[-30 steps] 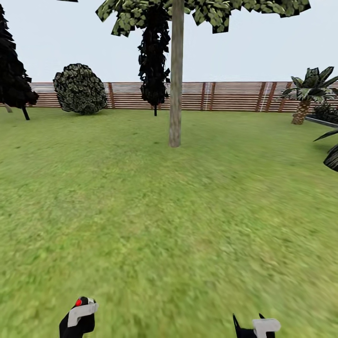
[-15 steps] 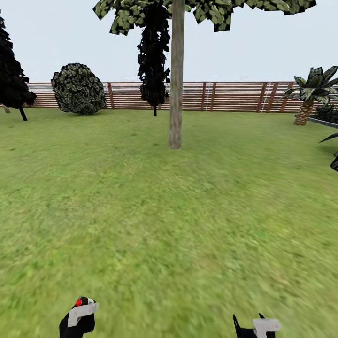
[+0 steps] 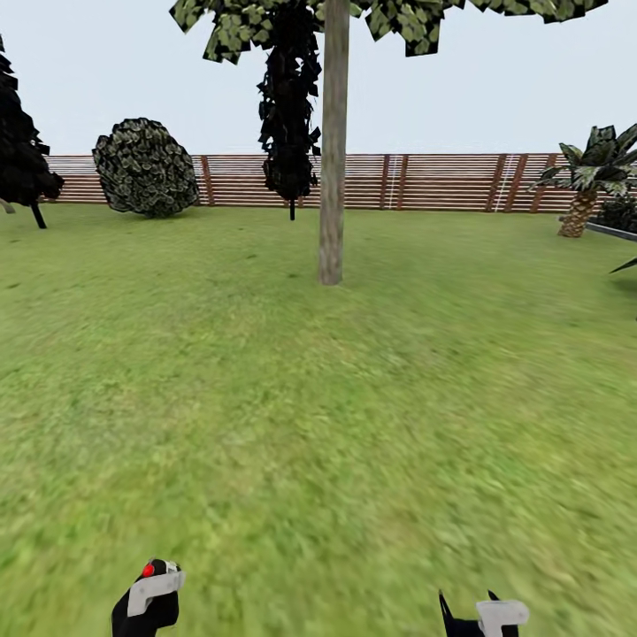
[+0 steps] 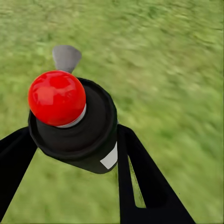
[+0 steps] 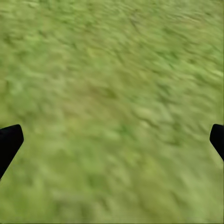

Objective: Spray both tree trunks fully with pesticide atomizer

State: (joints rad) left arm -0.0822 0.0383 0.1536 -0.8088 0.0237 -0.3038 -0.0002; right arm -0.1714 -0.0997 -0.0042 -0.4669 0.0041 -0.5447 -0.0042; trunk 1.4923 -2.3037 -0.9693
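Everything ahead has slid a little lower and wider than a second ago — the camera has rolled forward, not the garden. Lawn [image 3: 354, 425] spreads flat and green to a slatted wooden fence [image 3: 442, 181] at the far side. One tree [image 3: 389, 18] stands far and centre, its tree trunk [image 3: 333, 159] bare and grey-beige. Near, the left gripper [image 4: 74, 140] is clamped around the pesticide atomizer [image 4: 70, 116] — red knob on top. The right gripper [image 5: 112, 140] hangs spread wide, holding nothing, over grass.
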